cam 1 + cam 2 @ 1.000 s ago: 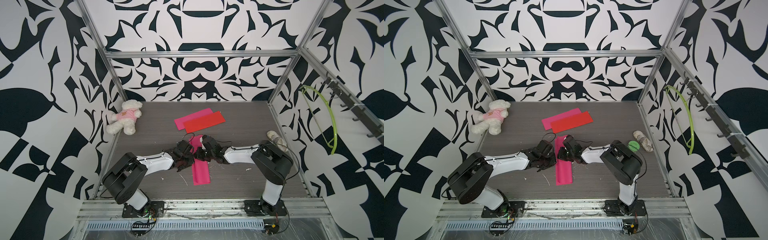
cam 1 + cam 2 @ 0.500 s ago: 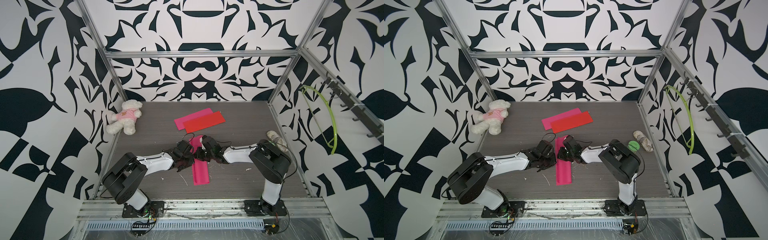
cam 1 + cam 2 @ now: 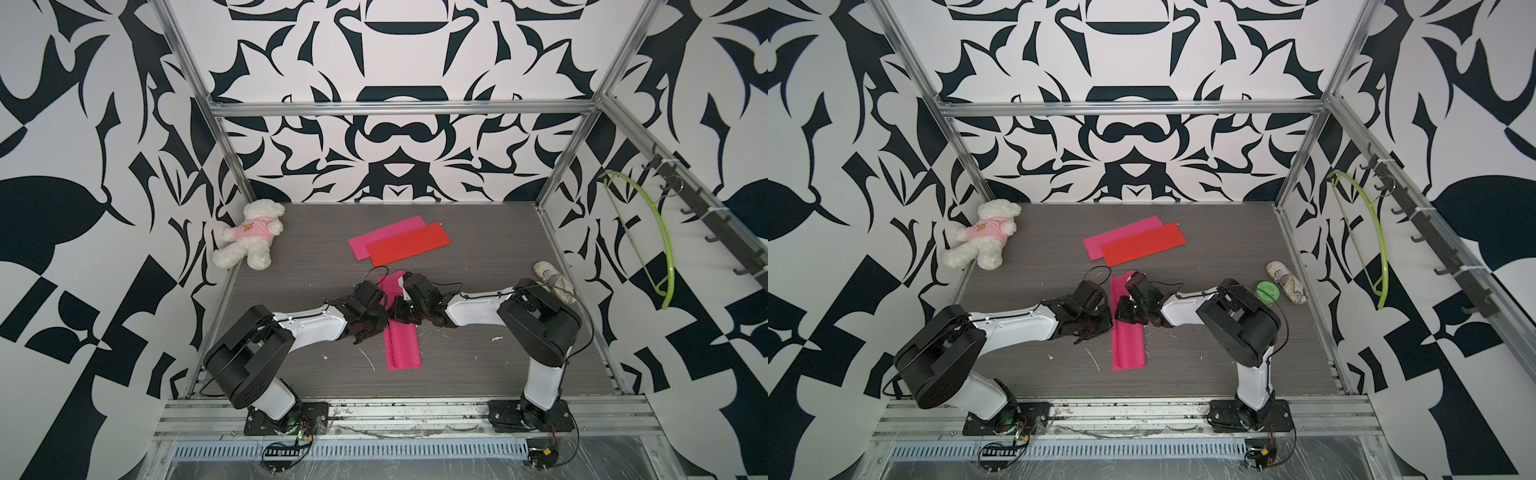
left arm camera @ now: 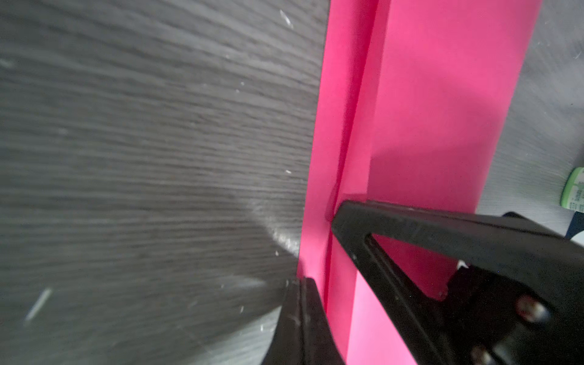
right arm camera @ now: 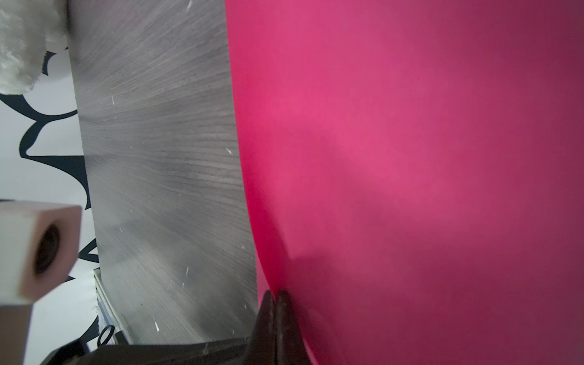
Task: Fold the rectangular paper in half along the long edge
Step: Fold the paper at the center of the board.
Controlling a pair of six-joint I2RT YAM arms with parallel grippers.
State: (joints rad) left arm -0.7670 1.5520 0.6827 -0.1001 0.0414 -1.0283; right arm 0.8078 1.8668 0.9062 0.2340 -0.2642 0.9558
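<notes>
**A:** What are the fingers doing?

**B:** The left gripper (image 4: 320,249) has its two black fingers (image 4: 410,230) closed narrow on the pink paper (image 4: 442,110). They nip it by a long edge, where one layer lies over the other. The right gripper (image 5: 275,294) has its tips pressed together on an edge of the same paper, and the edge bends where they grip.

**A:** Where does that paper lie?

**B:** It lies mid-table (image 3: 478,353) as a narrow strip running near to far, doubled over along its length. In both top views the grippers meet across its middle, the left one from the left and the right one from the right. Its near end lies flat.

**A:** Anything farther out? Any writing?

**B:** Farther back a red sheet (image 3: 409,249) overlaps another pink sheet (image 3: 374,237). A teddy bear (image 3: 249,235) sits in the far left corner. Its pink shirt (image 3: 251,230) carries a small bear picture, with no words I can read. By the right wall are a pale shoe (image 3: 555,282) and a green roll (image 3: 1268,292). In the left wrist view the roll's label (image 4: 575,202) shows small print, too blurred to read. A green hanger (image 3: 652,232) hangs on the right wall.
</notes>
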